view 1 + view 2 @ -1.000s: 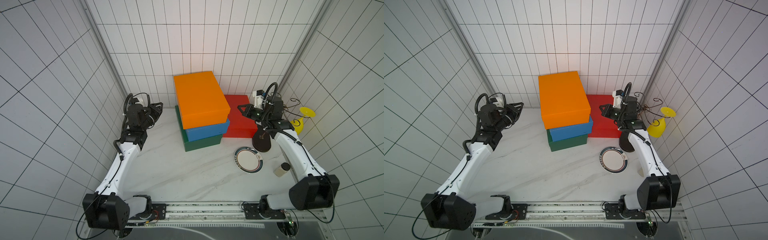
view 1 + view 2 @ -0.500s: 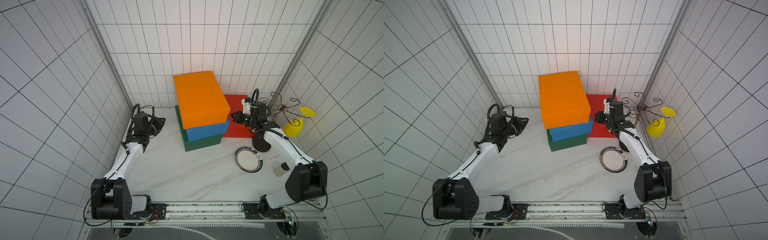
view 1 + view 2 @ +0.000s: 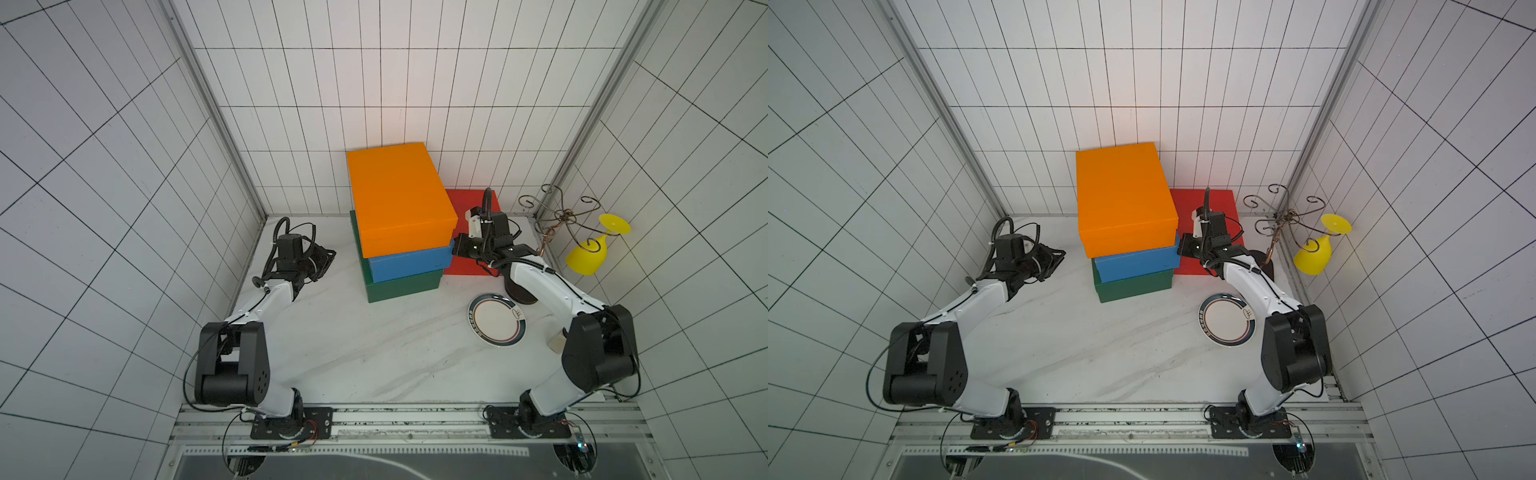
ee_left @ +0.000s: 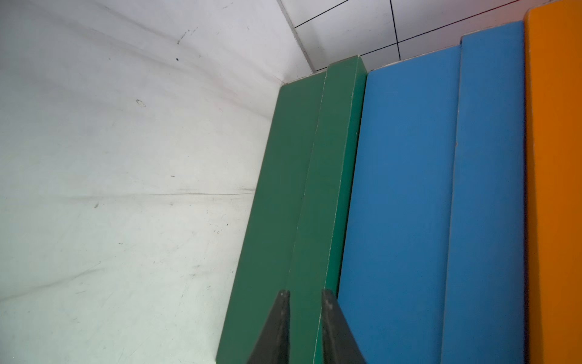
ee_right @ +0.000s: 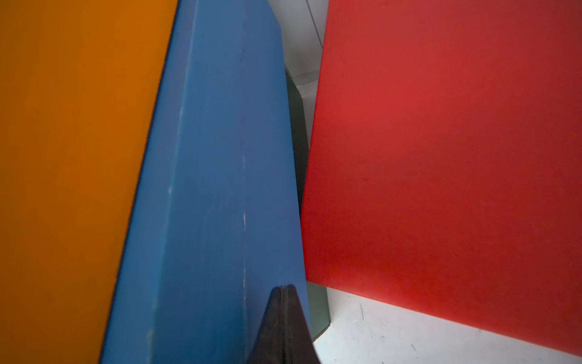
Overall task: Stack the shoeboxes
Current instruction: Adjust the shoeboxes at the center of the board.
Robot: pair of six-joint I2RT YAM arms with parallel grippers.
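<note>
Both arms are now down at box height, no longer raised. The right gripper [image 3: 457,246], jaws together, is at the right side of the blue box [image 3: 409,264], and the left gripper [image 3: 324,261], jaws narrowly apart on nothing, faces the green box [image 3: 403,286]. The orange box [image 3: 399,199] sits on blue on green at the far middle of the worktop [image 3: 374,345]; the red box [image 3: 463,201] is still just right of the stack, so it seems the last to place.

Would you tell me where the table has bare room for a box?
Widest: the table between the green box, the plate and the front rail. Narrower: between the left gripper and the green box. Crowded: far right corner, with red box, right gripper, wire rack, yellow glass.
</note>
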